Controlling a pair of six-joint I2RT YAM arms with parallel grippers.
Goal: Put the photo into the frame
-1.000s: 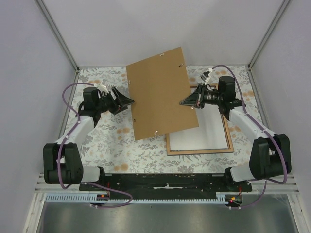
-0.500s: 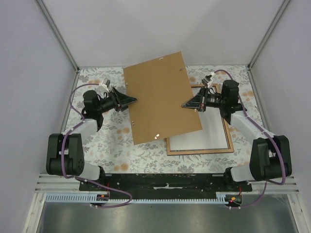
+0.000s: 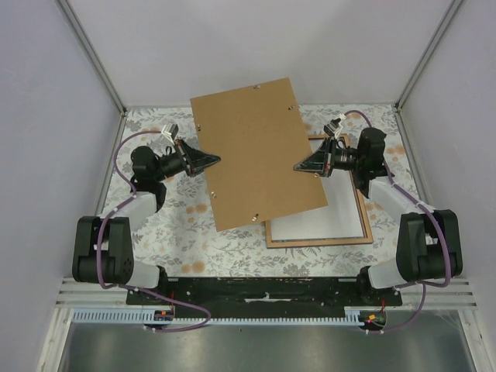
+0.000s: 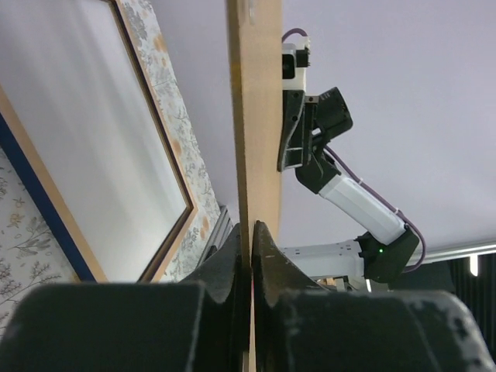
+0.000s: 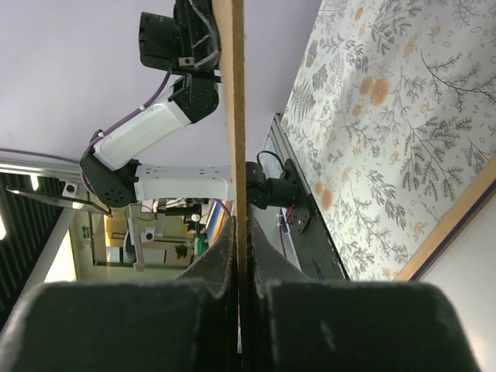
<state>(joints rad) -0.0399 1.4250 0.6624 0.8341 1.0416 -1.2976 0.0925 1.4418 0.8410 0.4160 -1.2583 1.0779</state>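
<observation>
**Item 1.** Large brown rectangular fibreboard backing panel (image 3: 256,159). It is held aloft and tilted over the middle of the desk, pinched at two opposite edges.

**Item 2.** Left end effector (image 3: 211,161). It is closed on the panel's left edge. My wrist view shows the board edge-on between the fingers.

**Item 3.** Right end effector (image 3: 298,167). It is closed on the panel's right edge in the same way.

**Item 4.** Thin-railed rectangular picture frame (image 3: 319,243), light wood back upward. It lies flat on the flower-patterned desk (image 3: 178,225), right of centre. From above, the panel covers its far left part.

**Item 5.** Photo (image 3: 329,217). I take the plain white sheet inside the frame's rails to be the print lying face down. On that reading it is seated, and the backing is not yet on.

**Hazards, as I judge them:**
- Both grips are narrow edge pinches. If one slips, the board could swing or drop onto the glass.
- If I drive the arms toward each other, the thin board may bow.
- If the panel comes down askew, a corner could catch a rail. That could shove the frame across the cloth or ruck the photo.
- I cannot see the covered part of the frame, so I cannot check alignment there.
</observation>
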